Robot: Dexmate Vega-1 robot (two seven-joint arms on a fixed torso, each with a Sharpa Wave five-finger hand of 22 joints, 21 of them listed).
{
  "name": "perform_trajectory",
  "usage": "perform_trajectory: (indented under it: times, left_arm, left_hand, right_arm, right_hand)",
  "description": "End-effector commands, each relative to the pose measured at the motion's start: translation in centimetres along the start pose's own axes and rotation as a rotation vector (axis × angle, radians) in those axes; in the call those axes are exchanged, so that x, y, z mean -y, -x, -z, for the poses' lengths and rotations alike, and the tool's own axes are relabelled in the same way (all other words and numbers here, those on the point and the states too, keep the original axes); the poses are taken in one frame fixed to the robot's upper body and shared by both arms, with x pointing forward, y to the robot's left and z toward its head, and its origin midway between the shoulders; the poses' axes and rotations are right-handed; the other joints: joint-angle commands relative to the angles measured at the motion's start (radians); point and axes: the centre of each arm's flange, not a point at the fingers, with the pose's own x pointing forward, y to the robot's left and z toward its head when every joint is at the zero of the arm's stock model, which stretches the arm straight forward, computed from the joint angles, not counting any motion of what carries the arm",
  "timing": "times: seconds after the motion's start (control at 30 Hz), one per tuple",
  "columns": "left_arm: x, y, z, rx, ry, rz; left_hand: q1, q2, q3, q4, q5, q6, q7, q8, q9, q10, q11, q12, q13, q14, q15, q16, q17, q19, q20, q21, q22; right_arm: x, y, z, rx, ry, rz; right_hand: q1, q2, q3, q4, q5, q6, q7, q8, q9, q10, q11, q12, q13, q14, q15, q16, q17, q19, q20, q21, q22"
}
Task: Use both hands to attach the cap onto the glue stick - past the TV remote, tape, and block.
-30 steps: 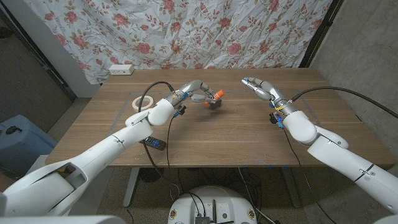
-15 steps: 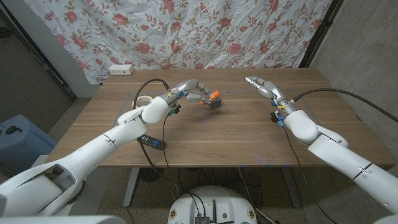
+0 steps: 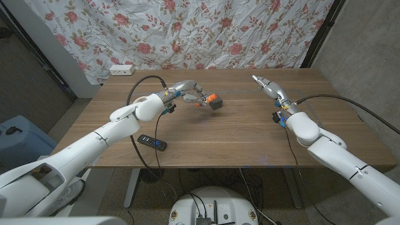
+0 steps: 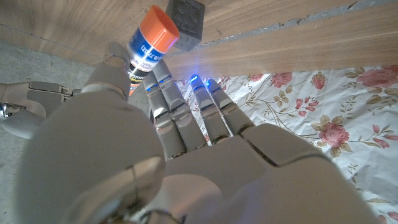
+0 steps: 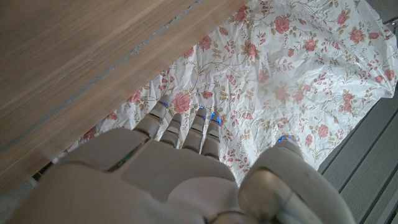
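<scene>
Glue stick (image 4: pixel 147 50), capped orange, sits pinched in our left robot hand (image 3: pixel 190 94) above the bench (image 3: pixel 237 134); right robot hand (image 3: pixel 267 85) waits open, holding nothing.

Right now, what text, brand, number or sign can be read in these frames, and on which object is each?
Glue stick: printed label with blue and dark lettering, too blurred and turned to read.
TV remote: any button markings are too small to read.
Dark block: a raised shape on its face, no readable character.
Tape: no readable text seen.
Nothing can be quoted with confidence.
</scene>
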Motion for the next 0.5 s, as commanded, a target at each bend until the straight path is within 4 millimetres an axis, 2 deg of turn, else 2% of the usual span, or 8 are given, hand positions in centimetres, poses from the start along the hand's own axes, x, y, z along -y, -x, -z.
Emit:
perform_trajectory:
  times: [0.03,0.4,0.5]
  left_arm:
    - [-0.5,0.1,0.3,-0.011,-0.100,0.048]
    - [-0.3,0.0,0.3,0.003,-0.187,0.120]
    - [-0.2,0.1,0.2,0.002,-0.214,0.134]
  left_hand:
    - [0.043,0.049,0.006,0.012,0.006,-0.005,-0.003,0.008,0.028,0.001,-0.008,0.005,0.006,-0.004,-0.138,0.001,0.003,-0.006,0.004,-0.004,0.005]
    - [0.040,0.050,0.005,0.012,0.006,-0.007,-0.007,0.009,0.028,-0.006,-0.008,0.006,0.006,-0.008,-0.136,0.003,0.003,-0.016,0.007,-0.004,0.004]
    - [0.039,0.049,0.005,0.011,0.006,-0.012,-0.010,0.008,0.027,-0.011,-0.008,0.006,0.006,-0.010,-0.135,0.003,0.003,-0.019,0.008,-0.004,0.004]
  right_arm:
    - [0.3,-0.6,1.5,-0.004,-0.140,0.032]
    - [0.2,-0.8,2.7,-0.022,-0.223,0.043]
    - [0.1,-0.8,2.9,-0.023,-0.238,0.045]
  right_hand:
    - [-0.010,0.004,0.003,0.003,-0.003,-0.029,0.007,-0.008,0.002,-0.013,0.006,0.000,0.001,0.013,-0.009,0.001,0.004,0.005,-0.019,0.006,0.004]
    - [-0.019,0.008,0.002,0.007,-0.002,-0.046,0.016,-0.008,0.002,-0.022,0.011,0.000,0.001,0.016,-0.006,0.000,0.004,0.005,-0.023,0.003,0.004]
    - [-0.023,0.008,0.002,0.007,-0.002,-0.067,0.021,-0.010,0.001,-0.035,0.020,-0.001,0.000,0.016,-0.006,-0.002,0.004,0.007,-0.044,0.003,0.003]
